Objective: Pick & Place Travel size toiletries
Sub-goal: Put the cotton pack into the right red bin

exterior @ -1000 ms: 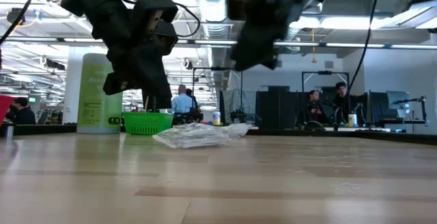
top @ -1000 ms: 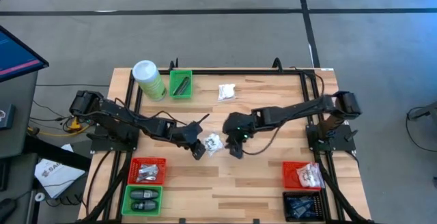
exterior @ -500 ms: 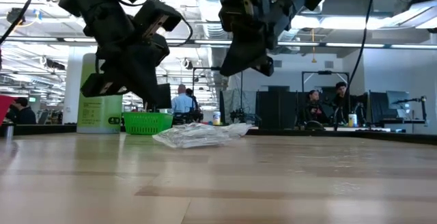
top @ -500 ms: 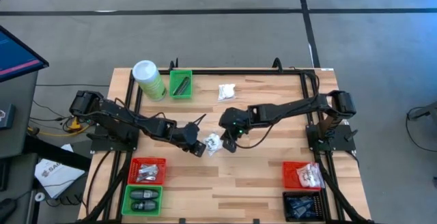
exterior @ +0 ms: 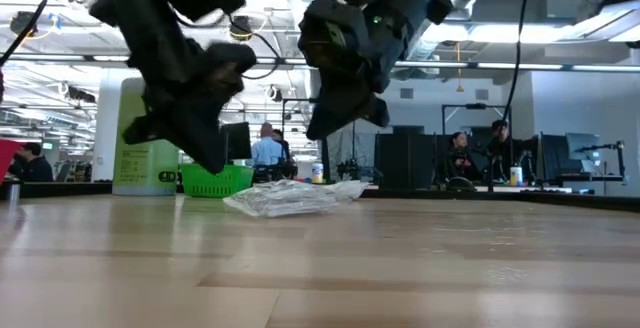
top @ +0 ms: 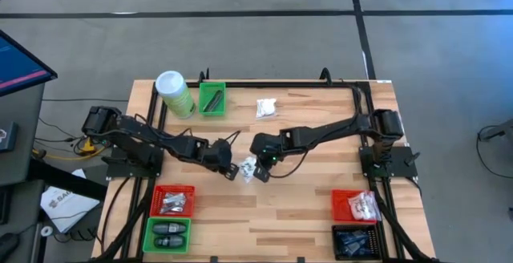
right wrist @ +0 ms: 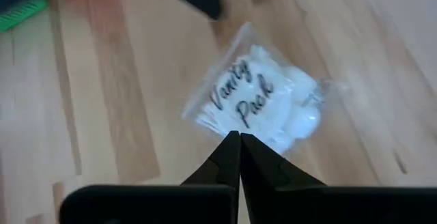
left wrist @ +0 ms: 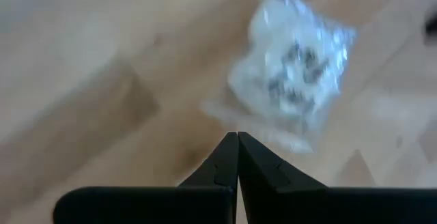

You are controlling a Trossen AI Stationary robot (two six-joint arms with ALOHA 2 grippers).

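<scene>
— Two arms reach over the wooden table point(top: 304, 207) toward its middle; what else stands on it?

— At the far left, a tall green canister point(top: 174, 94) with a white lid, and a green bin point(top: 212, 99) just beside it. Near the front left sit a red bin point(top: 172, 200) and another green bin point(top: 167, 235); at the front right, a second red bin point(top: 355, 205) holding white packets and a black bin point(top: 353, 241).

— And the grippers?

— The left gripper point(left wrist: 237, 136) hangs above the table with its fingers pressed together, holding nothing. The right gripper point(right wrist: 240, 136) hangs close opposite it, fingers likewise together and empty. Both are off the wood in the low view.

— Where is the toiletry?

— A clear sachet point(top: 250, 167) lettered "Vanity Pack" point(right wrist: 240, 95) lies flat on the table between the two grippers, just ahead of both fingertips, touched by neither. A second white sachet point(top: 265, 107) rests well apart, toward the far edge.
</scene>
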